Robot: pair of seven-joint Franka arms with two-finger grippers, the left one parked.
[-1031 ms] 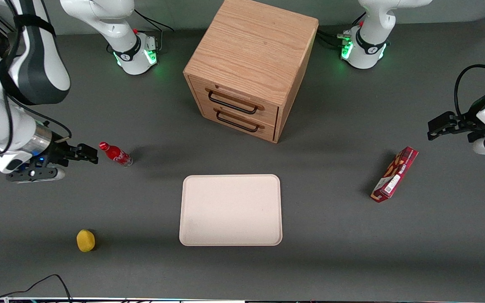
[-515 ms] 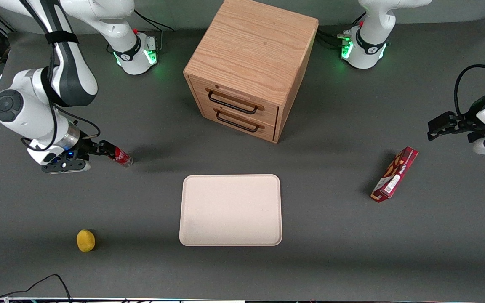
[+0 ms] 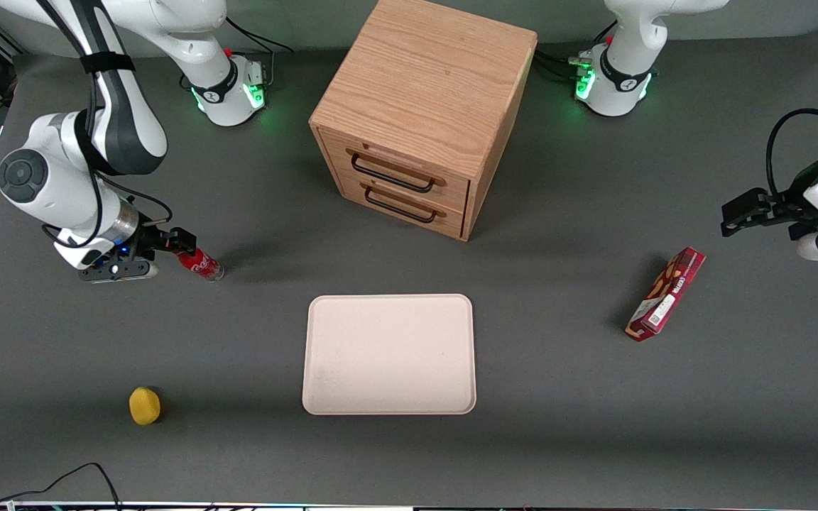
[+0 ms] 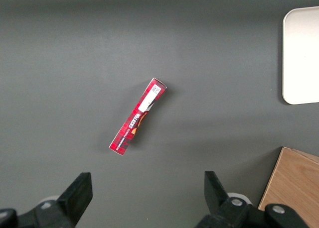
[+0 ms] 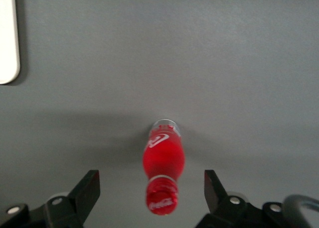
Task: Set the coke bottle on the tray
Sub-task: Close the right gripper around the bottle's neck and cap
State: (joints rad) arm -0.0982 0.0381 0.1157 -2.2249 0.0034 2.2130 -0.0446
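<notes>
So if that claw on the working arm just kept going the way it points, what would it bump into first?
Most likely the small red coke bottle: the open gripper already has its cap between the fingers.

Open end effector point(image 5: 152, 190) straddles coke bottle point(image 5: 163, 163); seemingly bare table point(image 3: 260, 284) toward tray point(image 3: 389, 353).

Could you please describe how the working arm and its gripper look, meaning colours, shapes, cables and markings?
The working arm has rounded white shells with dark grey joint sections, a round grey cap, a black strap, and thin black cables. A silver ring sits at the wrist, with small blue lights below. Its base glows green. The gripper is black, with two flat fingers, open around the coke bottle.
</notes>
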